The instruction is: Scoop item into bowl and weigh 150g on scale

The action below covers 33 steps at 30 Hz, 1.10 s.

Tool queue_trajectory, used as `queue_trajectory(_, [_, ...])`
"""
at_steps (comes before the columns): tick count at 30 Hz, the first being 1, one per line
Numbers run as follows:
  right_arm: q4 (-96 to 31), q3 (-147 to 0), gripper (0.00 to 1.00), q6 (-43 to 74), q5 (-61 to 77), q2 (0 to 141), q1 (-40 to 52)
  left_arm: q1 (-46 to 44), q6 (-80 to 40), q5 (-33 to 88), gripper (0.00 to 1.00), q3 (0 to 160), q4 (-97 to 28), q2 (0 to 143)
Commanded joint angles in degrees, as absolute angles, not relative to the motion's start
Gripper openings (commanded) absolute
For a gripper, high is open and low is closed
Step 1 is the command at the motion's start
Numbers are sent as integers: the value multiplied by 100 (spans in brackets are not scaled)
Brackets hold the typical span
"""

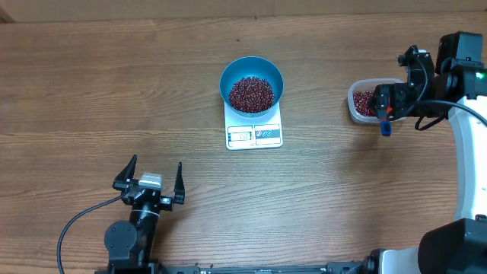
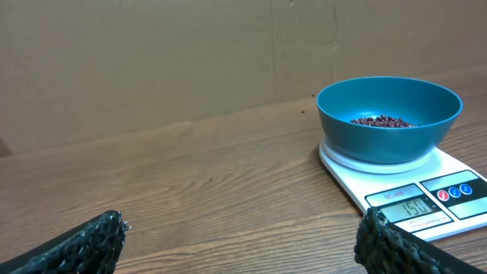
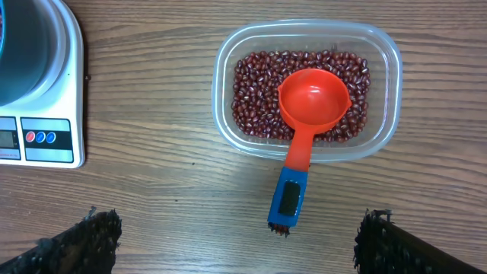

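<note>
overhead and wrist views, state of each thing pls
bowl, on the scale, part full of beans
scale, on, display seems to read 150
tub, lidless, holds beans and scoop
scoop, empty, cup end resting on tub's beans
left gripper, open, empty
right gripper, open, empty

The wooden table [image 1: 91, 91] is being lit evenly and brightly from above; only faint shadows are being cast. Near fingertips [image 2: 80, 247] are being rendered slightly blurred.

Orange scoop [image 3: 312, 103] rests in clear tub [image 3: 395, 84] on table [image 3: 152, 221].
</note>
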<state>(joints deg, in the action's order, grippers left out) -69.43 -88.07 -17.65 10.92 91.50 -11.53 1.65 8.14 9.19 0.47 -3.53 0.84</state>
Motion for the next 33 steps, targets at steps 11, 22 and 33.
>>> queue_trajectory(11, [-6912, -8949, 100, -1787, 1052, 9105, -1135, 185, 902, 845, 100, 27, -377, 25])
queue_trajectory(22, [-6912, -8949, 100, -1787, 1052, 9137, -1135, 185, 902, 845, 99, 27, -377, 25])
queue_trajectory(33, [-6757, -8884, 100, -1785, 1271, 9050, -1129, 185, 902, 843, 100, 27, -377, 25])
